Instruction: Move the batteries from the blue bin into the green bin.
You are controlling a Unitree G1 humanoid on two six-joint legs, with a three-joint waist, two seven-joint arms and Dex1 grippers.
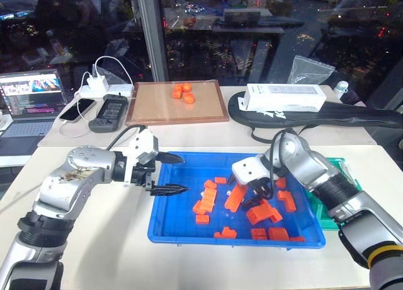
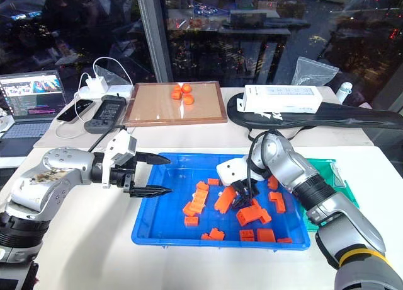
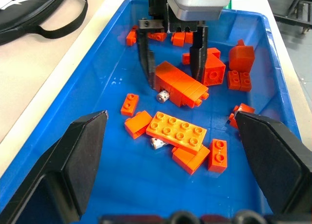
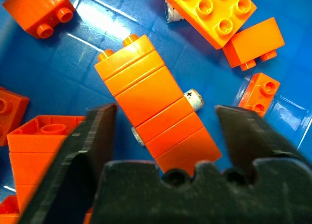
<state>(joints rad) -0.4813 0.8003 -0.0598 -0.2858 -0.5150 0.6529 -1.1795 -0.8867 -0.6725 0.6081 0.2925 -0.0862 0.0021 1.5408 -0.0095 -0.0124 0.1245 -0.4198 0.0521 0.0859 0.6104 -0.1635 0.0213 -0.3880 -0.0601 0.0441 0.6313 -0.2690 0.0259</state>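
Batteries (image 4: 194,98) lie half hidden under orange bricks (image 4: 156,117) in the blue bin (image 1: 170,230); one pokes its plus end out beneath the long brick stack right between my right gripper (image 4: 163,131) fingers, which stand apart around that stack, closed on nothing. Another peeks from under a flat brick (image 3: 176,131) nearer my left gripper (image 1: 171,174), held wide at the bin's left wall. Small, smooth and round, a battery will likely roll or slip, so I'd pinch across its middle. The green bin (image 1: 343,167) waits beyond my right arm.
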